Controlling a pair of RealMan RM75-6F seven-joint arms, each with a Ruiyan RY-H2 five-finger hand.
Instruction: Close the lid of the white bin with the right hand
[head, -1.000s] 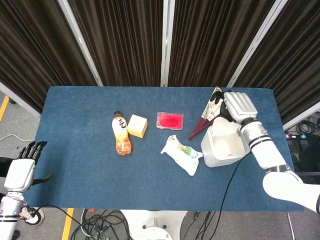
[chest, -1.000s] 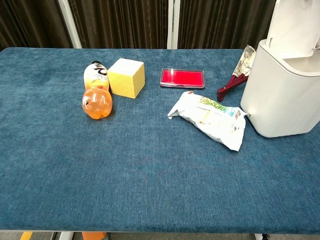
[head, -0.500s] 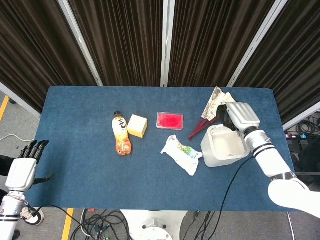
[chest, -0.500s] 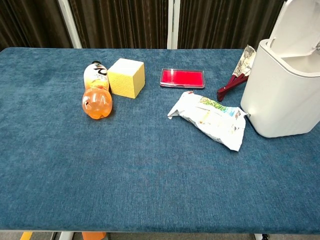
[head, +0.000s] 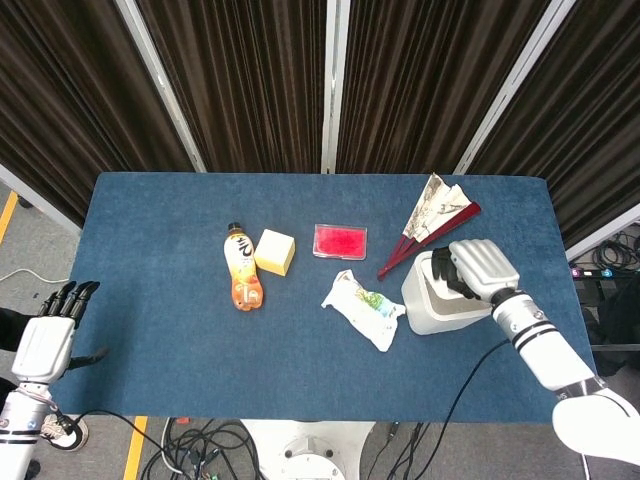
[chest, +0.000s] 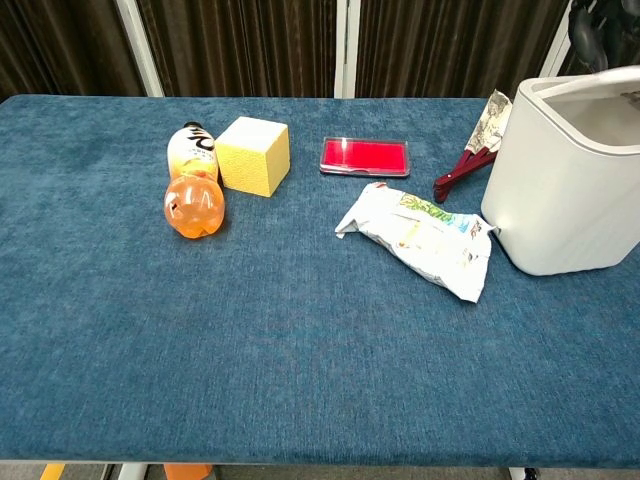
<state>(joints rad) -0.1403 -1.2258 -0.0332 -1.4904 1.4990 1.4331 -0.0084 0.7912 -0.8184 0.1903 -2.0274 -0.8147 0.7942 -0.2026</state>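
The white bin (head: 428, 312) (chest: 560, 190) stands at the table's right side with its lid (chest: 590, 85) tilted, still partly open. My right hand (head: 477, 268) rests palm down on the lid, its dark fingers curled over the lid's far-left edge; in the chest view only the dark fingers (chest: 590, 25) show at the top right. My left hand (head: 50, 330) hangs off the table's left edge, fingers apart, holding nothing.
A crumpled snack bag (head: 362, 308) lies just left of the bin. A folded fan (head: 428, 228) lies behind it. A red flat case (head: 340, 241), a yellow sponge cube (head: 275, 251) and an orange bottle (head: 242, 269) sit mid-table.
My right hand moved toward me and down, and the lid went from upright to partly closed, still tilted above the bin. The left hand stayed put.
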